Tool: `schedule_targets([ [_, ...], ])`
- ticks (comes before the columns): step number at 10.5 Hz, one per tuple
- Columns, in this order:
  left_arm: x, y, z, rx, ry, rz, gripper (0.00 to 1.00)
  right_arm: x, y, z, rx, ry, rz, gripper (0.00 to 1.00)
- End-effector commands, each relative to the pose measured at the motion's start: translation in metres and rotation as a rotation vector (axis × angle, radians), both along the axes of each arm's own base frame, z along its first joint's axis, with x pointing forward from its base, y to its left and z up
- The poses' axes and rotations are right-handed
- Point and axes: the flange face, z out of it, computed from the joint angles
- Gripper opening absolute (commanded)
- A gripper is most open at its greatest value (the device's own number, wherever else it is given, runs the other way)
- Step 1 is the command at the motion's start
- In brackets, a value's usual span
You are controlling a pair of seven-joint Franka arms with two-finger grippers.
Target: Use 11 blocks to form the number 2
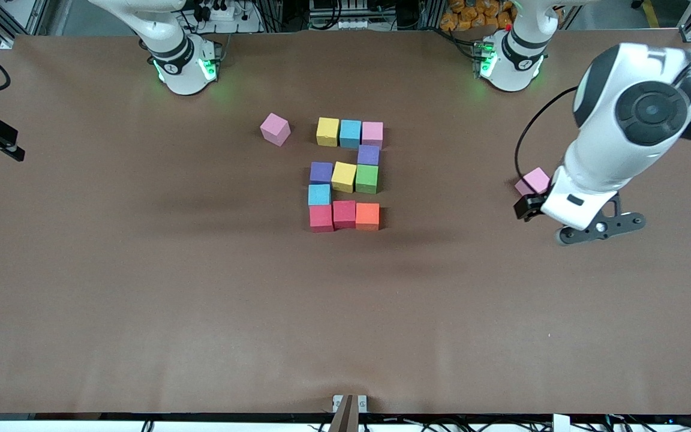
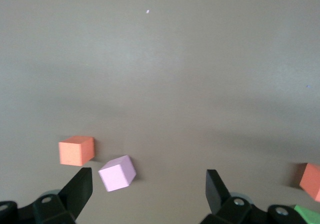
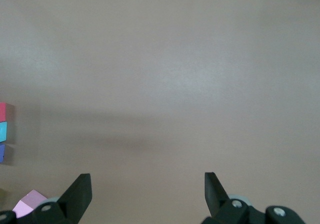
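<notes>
The number 2 (image 1: pixel 344 176) lies mid-table, built of eleven blocks: yellow (image 1: pixel 327 131), sky blue (image 1: pixel 350 133) and pink (image 1: pixel 372 133) form its row farthest from the front camera, and red (image 1: pixel 321 217), red and orange (image 1: pixel 367 216) its nearest row. My left gripper (image 2: pixel 147 184) hangs open over the table toward the left arm's end. A loose pink block (image 2: pixel 117 173) lies below it, close to one finger (image 2: pixel 80 186) and untouched. My right gripper (image 3: pixel 147 184) is open over bare table, holding nothing.
Another loose pink block (image 1: pixel 275 129) lies beside the digit's farthest row, toward the right arm's end. A loose orange block (image 2: pixel 76 150) sits next to the pink one under my left gripper; the arm hides it in the front view. Both arm bases (image 1: pixel 183 60) stand along the table's edge.
</notes>
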Motion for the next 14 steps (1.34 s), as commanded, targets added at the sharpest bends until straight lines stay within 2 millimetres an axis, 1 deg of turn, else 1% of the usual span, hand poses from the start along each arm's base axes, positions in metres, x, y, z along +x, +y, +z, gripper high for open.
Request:
schedule_targets([
  [1, -0.009, 0.022, 0.042, 0.014, -0.027, -0.079, 1.00, -0.001, 0.000, 0.006, 0.010, -0.010, 0.000, 1.00],
  [2, -0.011, 0.031, 0.050, 0.009, -0.036, -0.075, 1.00, -0.001, -0.001, 0.006, 0.009, -0.009, 0.000, 1.00],
  [3, -0.014, 0.039, 0.057, -0.045, -0.028, -0.047, 1.00, 0.000, -0.001, 0.007, 0.009, -0.016, 0.000, 1.00],
  [4, -0.017, 0.053, 0.063, -0.070, -0.020, -0.034, 1.00, 0.000, 0.000, 0.007, 0.009, -0.022, -0.003, 1.00],
  [5, -0.023, 0.059, 0.075, -0.071, -0.028, -0.079, 1.00, 0.000, 0.000, 0.008, 0.009, -0.023, -0.003, 1.00],
  [6, -0.028, 0.060, 0.084, -0.070, -0.036, -0.094, 1.00, 0.000, -0.001, 0.010, 0.008, -0.026, 0.000, 1.00],
  [7, -0.038, 0.062, 0.095, -0.067, -0.030, -0.092, 1.00, 0.001, -0.001, 0.009, 0.007, -0.025, 0.003, 1.00],
  [8, -0.046, 0.070, 0.102, -0.105, -0.026, -0.080, 1.00, 0.001, -0.001, 0.009, 0.007, -0.023, 0.003, 1.00],
  [9, -0.050, 0.085, 0.107, -0.142, -0.031, -0.049, 1.00, 0.001, -0.001, 0.009, 0.007, -0.023, 0.005, 1.00],
  [10, -0.055, 0.087, 0.114, -0.139, -0.037, -0.068, 1.00, 0.001, 0.000, 0.009, 0.007, -0.023, 0.006, 1.00],
  [12, -0.058, 0.115, 0.121, -0.144, -0.045, -0.070, 1.00, 0.000, -0.001, 0.010, 0.007, -0.025, -0.007, 1.00],
  [13, -0.058, 0.118, 0.121, -0.145, -0.041, -0.126, 1.00, 0.000, -0.004, 0.011, 0.008, -0.028, -0.015, 1.00],
  [14, -0.057, 0.124, 0.124, -0.146, -0.045, -0.139, 1.00, 0.000, -0.006, 0.010, 0.009, -0.026, -0.021, 1.00],
])
